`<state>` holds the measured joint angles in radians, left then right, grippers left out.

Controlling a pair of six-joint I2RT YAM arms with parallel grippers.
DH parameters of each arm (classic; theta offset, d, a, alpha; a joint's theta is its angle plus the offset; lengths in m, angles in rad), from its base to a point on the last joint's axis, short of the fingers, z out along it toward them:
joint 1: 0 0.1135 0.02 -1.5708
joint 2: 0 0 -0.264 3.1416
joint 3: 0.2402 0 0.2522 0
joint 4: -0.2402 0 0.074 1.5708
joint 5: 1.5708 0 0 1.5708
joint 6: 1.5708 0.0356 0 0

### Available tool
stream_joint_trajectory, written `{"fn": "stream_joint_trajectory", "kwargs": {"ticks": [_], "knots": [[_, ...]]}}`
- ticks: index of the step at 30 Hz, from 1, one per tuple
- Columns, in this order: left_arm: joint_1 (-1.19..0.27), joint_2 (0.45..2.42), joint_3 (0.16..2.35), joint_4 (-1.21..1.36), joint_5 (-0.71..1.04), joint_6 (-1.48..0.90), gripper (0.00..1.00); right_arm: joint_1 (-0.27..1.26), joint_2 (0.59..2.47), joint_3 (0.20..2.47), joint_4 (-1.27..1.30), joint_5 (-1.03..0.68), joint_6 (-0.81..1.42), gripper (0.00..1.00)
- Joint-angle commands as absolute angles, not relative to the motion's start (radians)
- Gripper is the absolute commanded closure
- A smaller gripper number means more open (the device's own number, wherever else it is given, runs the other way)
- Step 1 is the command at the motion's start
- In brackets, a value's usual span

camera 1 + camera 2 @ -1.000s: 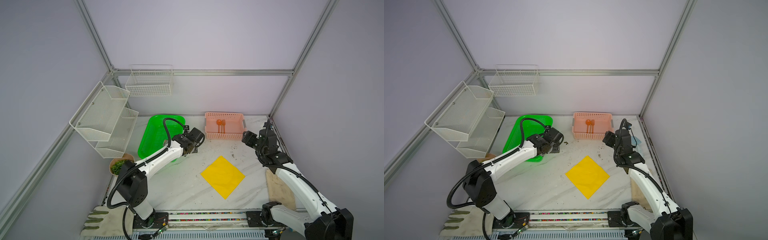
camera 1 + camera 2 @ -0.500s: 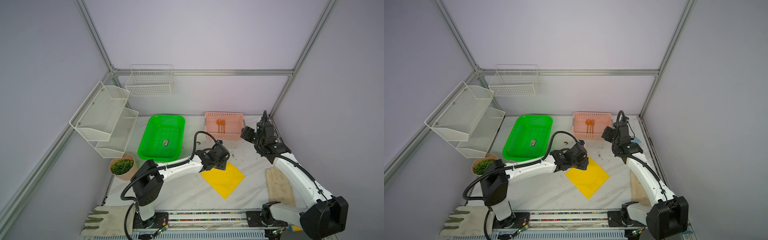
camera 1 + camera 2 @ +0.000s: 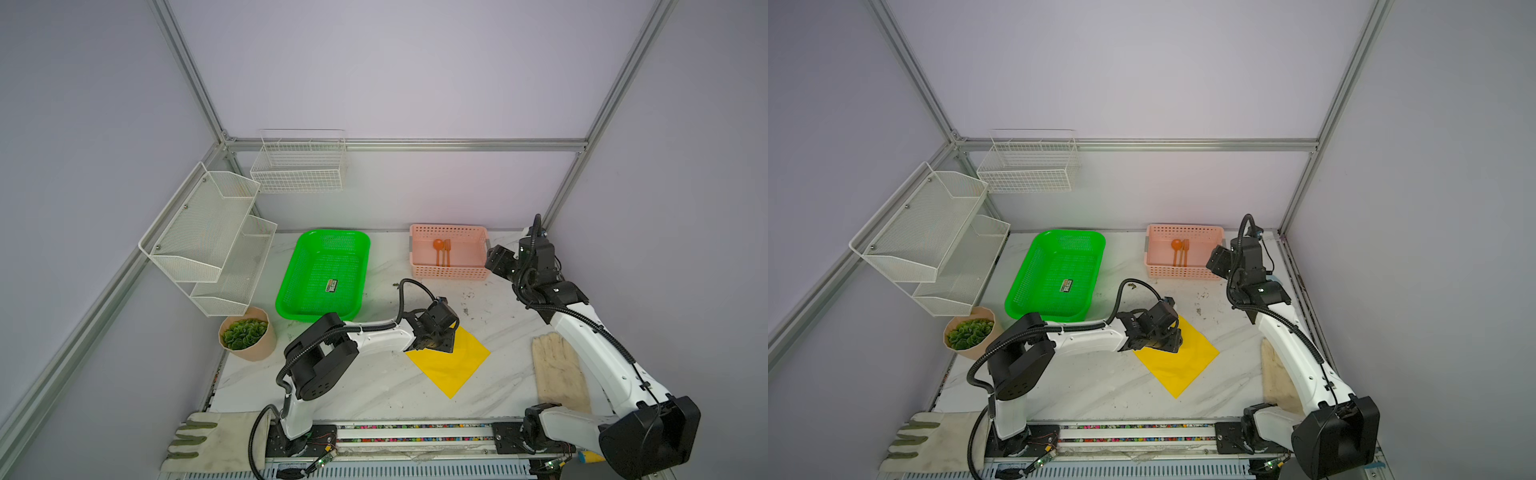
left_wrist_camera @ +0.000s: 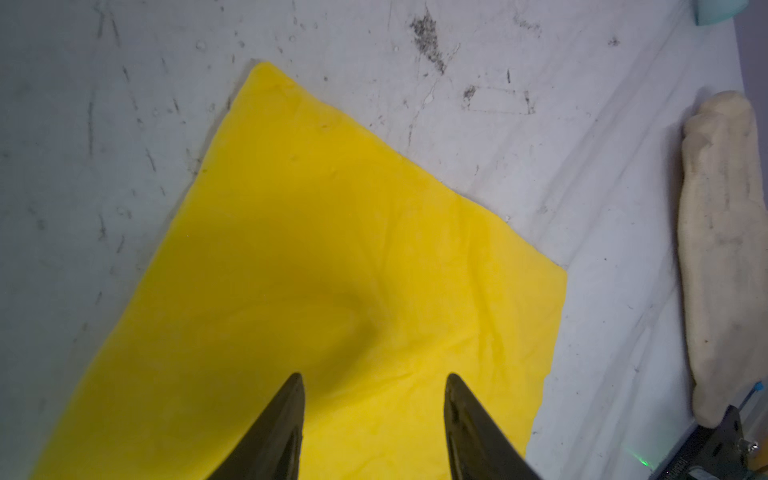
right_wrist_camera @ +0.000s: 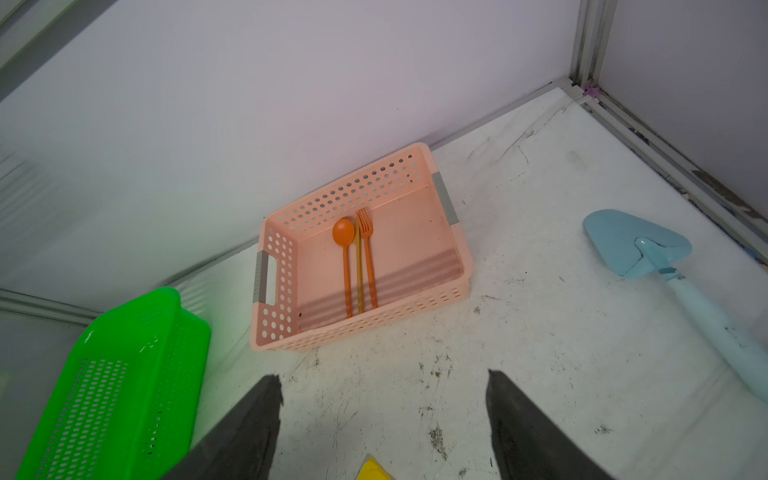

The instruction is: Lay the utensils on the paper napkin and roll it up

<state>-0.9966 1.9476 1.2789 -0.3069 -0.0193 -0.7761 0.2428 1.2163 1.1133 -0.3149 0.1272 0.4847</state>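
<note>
While the left gripper (image 4: 374, 384) hangs over the far-left edge of the napkin (image 4: 332, 249), its fingers stand apart with nothing between them; whether the tips touch the paper I cannot tell. The right gripper (image 5: 382, 388) hovers near the right end of the basket (image 3: 449, 272), fingers spread wide and empty. Spoon (image 5: 345, 266) and fork (image 5: 368, 262) lie side by side inside the basket, slightly left of centre. The napkin lies flat mid-table (image 3: 374, 386), well apart from the basket. A trowel (image 5: 640, 245) lies by the right wall.
</note>
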Motion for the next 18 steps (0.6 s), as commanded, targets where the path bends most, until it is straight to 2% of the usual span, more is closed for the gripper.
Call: {"fn": "stream_joint_trajectory", "kwargs": {"ticks": [1,18], "knots": [[-0.971,1.951,1.240,-0.282,0.008,-0.794,0.47,0.242,1.205,1.100,-0.327,0.149,0.484,0.21],[-0.876,1.878,1.062,-0.292,-0.027,-0.748,0.49,0.242,1.283,1.110,-0.262,0.125,0.453,0.21]]}}
